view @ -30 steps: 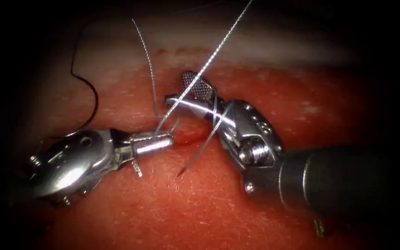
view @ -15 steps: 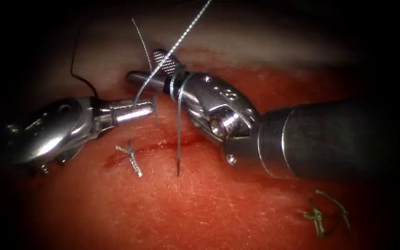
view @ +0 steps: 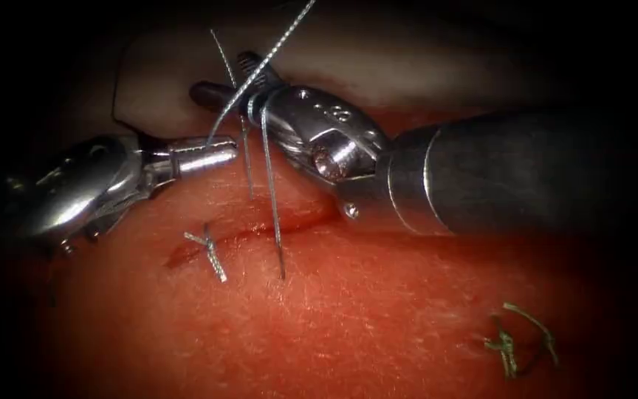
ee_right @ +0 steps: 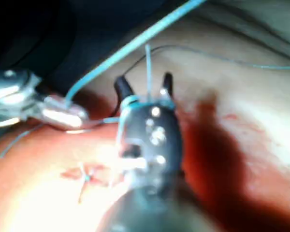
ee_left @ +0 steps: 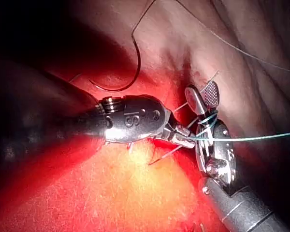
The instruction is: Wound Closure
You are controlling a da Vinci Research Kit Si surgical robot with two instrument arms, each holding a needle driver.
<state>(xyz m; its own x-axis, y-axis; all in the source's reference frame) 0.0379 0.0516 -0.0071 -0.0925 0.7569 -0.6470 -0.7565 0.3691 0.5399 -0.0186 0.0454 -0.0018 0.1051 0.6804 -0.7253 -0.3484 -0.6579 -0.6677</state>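
Gripping the thread (view: 219,127) in my left tool (view: 227,155), whose jaws are clamped on it above the cut (view: 252,233), I am holding my right tool (view: 219,77) with its jaws parted and empty, the thread lying looped around them. The needle (ee_left: 128,79) is lying free on the pale tissue (view: 378,325) to the left of the cut, outside the tissue, while a tied knot (view: 212,251) is sitting across the cut's left end.

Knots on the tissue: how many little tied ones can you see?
2. One knot sits on the cut, left of the hanging thread. Another knot lies far right on the tissue. The tools may hide more.
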